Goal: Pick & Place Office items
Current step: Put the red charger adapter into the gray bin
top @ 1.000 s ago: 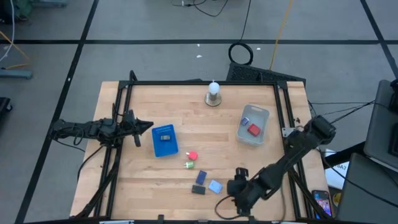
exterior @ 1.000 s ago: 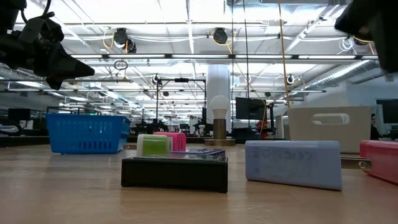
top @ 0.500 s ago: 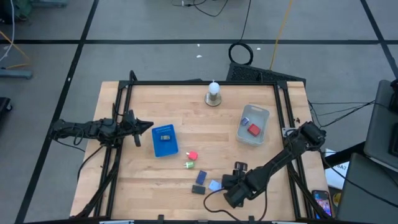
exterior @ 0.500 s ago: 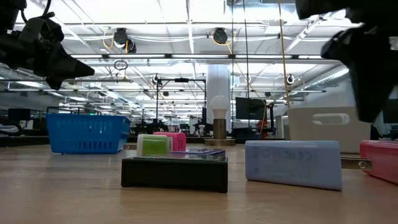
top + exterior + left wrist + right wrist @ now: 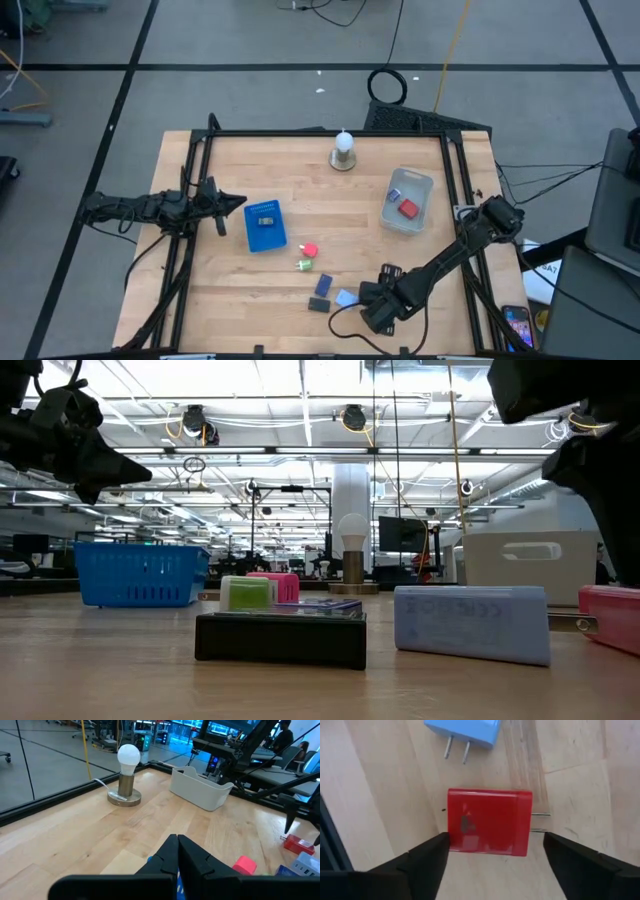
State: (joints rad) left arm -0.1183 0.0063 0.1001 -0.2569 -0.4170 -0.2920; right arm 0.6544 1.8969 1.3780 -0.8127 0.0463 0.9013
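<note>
Several small office items lie near the table's near edge: a red-pink piece [image 5: 309,251], a green one [image 5: 304,265], a dark blue one [image 5: 325,285], a black one [image 5: 318,304] and a light blue plug [image 5: 346,297]. A red block with prongs [image 5: 489,822] lies flat on the wood beside the light blue plug [image 5: 465,730]. My right gripper [image 5: 492,870] hangs open above it, one finger on either side, not touching; its place over the table is near the near edge [image 5: 375,300]. My left gripper [image 5: 177,850] is shut and waits at the table's left side [image 5: 235,203].
A blue tray [image 5: 265,225] with one small piece in it stands right of the left gripper. A pale bin [image 5: 407,200] holding a red piece [image 5: 408,208] stands toward the right side. A white bulb on a round base [image 5: 344,150] stands near the far edge.
My right gripper has moved a little toward the table's left and come down near the near edge, over the red block. The items have stayed where they were.
</note>
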